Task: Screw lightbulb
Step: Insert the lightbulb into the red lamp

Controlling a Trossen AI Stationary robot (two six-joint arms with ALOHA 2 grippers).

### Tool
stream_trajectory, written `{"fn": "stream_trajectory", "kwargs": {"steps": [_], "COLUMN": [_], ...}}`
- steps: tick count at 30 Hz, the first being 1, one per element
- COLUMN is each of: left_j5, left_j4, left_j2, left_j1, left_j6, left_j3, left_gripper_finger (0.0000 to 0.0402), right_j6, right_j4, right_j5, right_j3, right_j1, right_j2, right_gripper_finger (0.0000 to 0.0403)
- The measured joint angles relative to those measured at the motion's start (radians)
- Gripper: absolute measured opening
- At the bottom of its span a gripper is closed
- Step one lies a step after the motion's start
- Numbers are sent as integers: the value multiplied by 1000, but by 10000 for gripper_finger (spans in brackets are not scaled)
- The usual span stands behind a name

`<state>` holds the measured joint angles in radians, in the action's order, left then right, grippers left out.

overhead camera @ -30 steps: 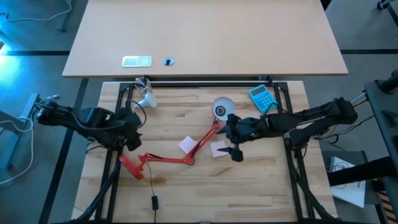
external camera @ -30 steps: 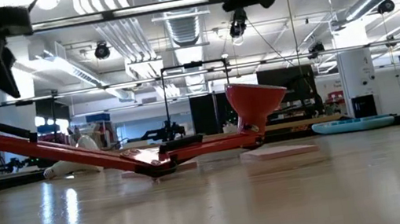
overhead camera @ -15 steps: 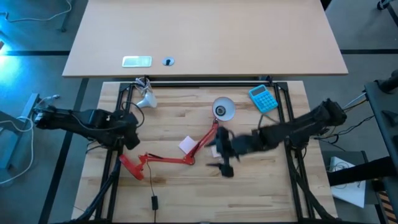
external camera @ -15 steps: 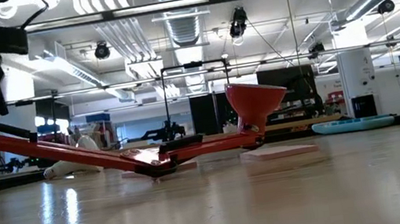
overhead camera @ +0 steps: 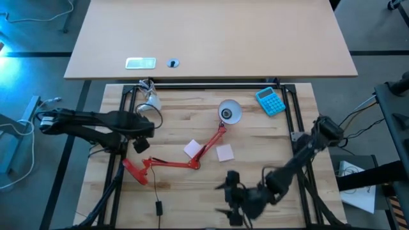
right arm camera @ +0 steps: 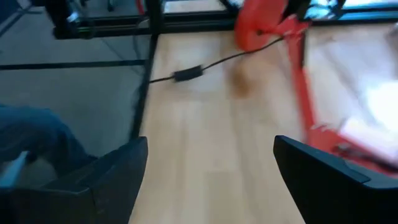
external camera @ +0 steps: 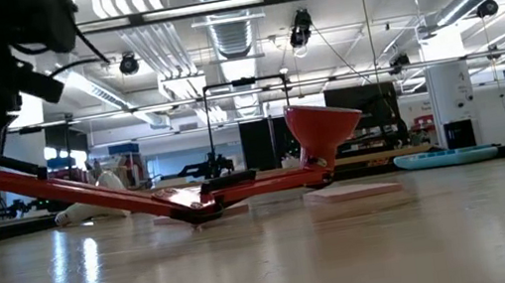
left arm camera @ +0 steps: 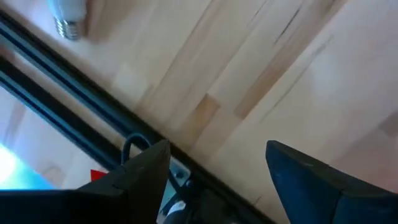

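Note:
The lightbulb [overhead camera: 150, 101] lies on its side on the wooden table near the far left corner; its white body and screw base [left arm camera: 68, 14] also show in the left wrist view. The red lamp lies flat: its base [overhead camera: 133, 169] is at the near left, and its white-lined shade [overhead camera: 229, 112] faces up at mid-table. My left gripper [overhead camera: 142, 142] hovers open between the bulb and the lamp base, with nothing between its fingers [left arm camera: 146, 171]. My right gripper [overhead camera: 223, 199] stands open near the table's front edge, pointing toward the lamp base [right arm camera: 261, 28].
Two pink sticky notes [overhead camera: 192, 148] [overhead camera: 224, 152] lie beside the lamp's arm. A blue calculator [overhead camera: 270, 101] sits at the far right. The lamp's black cord with its switch [overhead camera: 158, 206] runs to the front edge. A black metal frame [overhead camera: 211, 84] borders the table.
My right gripper has swung away from beside the lamp shade to the table's near edge, staying open. My left gripper has shifted a little toward the table's right. The lamp and the bulb have kept still.

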<state>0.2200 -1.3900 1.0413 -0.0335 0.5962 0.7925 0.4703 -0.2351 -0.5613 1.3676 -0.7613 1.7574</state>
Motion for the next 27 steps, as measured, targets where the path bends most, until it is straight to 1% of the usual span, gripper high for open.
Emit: {"fn": "stream_trajectory", "kwargs": {"steps": [4, 7, 10, 12, 15, 17, 19, 22, 24, 27], "left_j5": [13, 106, 167, 156, 166, 212, 241, 233, 231, 235], "left_j4": [-75, -117, -74, -6, 3, 12, 10, 40, 36, 89], "left_j2": [58, 111, 162, 192, 235, 258, 278, 325, 361, 403], "left_j1": [-36, -101, -189, -244, -292, -320, -378, -506, -584, -667], "left_j6": [-33, -62, -151, -241, -328, -386, -437, -511, -563, -658], "left_j3": [0, -1, 0, 16, 88, 138, 194, 249, 281, 291], "left_gripper_finger": [256, 256, 256, 256, 256, 256, 256, 256, 256, 256], "right_j6": [90, 159, 239, 300, 381, 392, 386, 362, 362, 363], "right_j4": [-6, -77, -151, -153, -156, -160, -186, -228, -239, -248], "right_j5": [-22, -80, -147, -160, -166, -176, -192, -227, -228, -214], "right_j3": [48, 100, 134, 138, 137, 137, 137, 136, 129, 115], "right_j1": [-90, -145, -181, -198, -225, -237, -238, -226, -211, -202], "right_j2": [64, 103, 118, 123, 127, 128, 128, 128, 128, 130], "right_gripper_finger": [344, 344, 344, 343, 344, 344, 344, 344, 343, 343]}}
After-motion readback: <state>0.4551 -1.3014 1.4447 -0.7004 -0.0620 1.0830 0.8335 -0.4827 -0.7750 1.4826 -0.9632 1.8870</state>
